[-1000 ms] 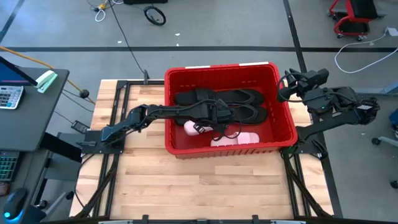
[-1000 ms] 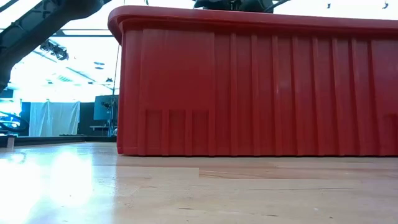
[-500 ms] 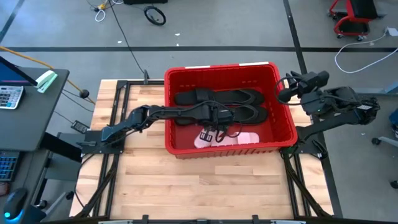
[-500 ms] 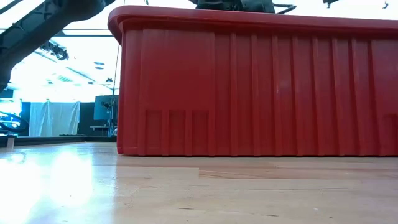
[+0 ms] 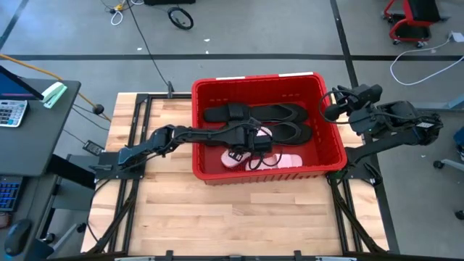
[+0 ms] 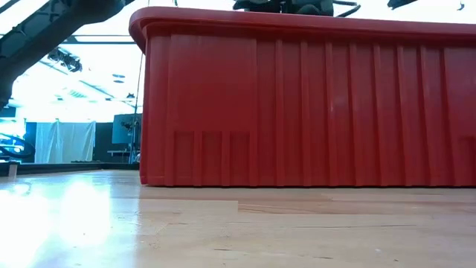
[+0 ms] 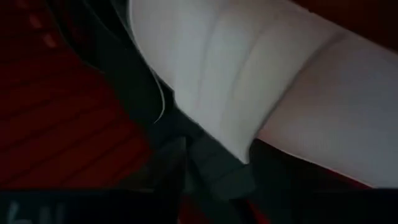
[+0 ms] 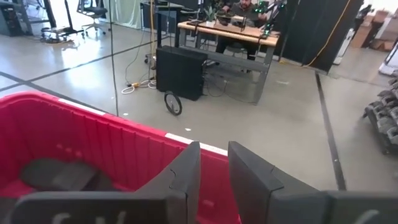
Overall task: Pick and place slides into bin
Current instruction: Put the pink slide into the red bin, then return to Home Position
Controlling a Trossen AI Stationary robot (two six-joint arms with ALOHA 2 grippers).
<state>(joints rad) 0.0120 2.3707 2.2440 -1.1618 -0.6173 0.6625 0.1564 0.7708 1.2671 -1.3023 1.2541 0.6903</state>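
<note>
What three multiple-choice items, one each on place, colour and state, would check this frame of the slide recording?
1. Where is the left gripper?
A. Inside the bin
B. Over bare table
C. Beside the right arm

2. What colour is the bin?
A. Blue
B. Red
C. Grey

3. Where are the slides that show in the high view?
A. Scattered on the table
B. Stacked outside the bin
C. All lying inside the bin

Key: 1 A, the left arm reaches over the bin's left wall and its gripper sits low above the pale pink slide. 2 B, its ribbed walls are red in the high and low views. 3 C, the black slides and the pink one lie on the bin floor; none shows on the table.
</note>
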